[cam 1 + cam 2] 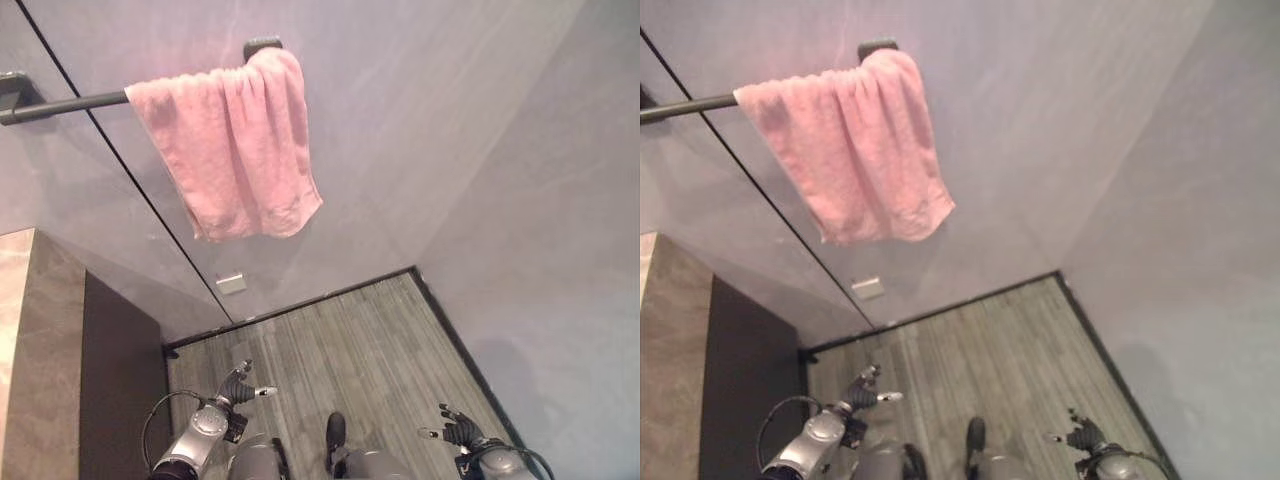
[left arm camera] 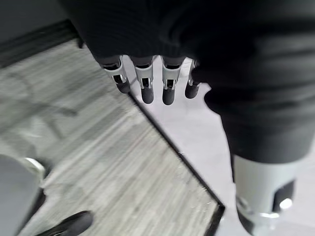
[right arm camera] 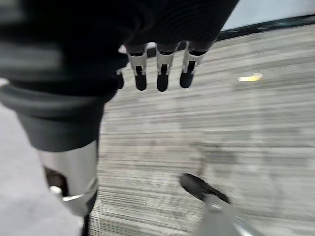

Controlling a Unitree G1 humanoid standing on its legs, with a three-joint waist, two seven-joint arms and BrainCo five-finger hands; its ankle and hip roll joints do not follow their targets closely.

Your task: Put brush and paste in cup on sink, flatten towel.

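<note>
While both arms hang low over the grey wood-grain plank floor (image 1: 360, 340), the pink terry towel (image 1: 235, 145) hangs bunched and creased over the right end of a dark metal wall bar (image 1: 60, 105), high on the far grey wall (image 1: 420, 110). Left hand (image 1: 240, 385) sits near left, fingers straight and relaxed, holding nothing. Right hand (image 1: 455, 430) sits near right, fingers likewise extended, holding nothing. A brown stone-faced counter block (image 1: 40, 340) stands at far left.
</note>
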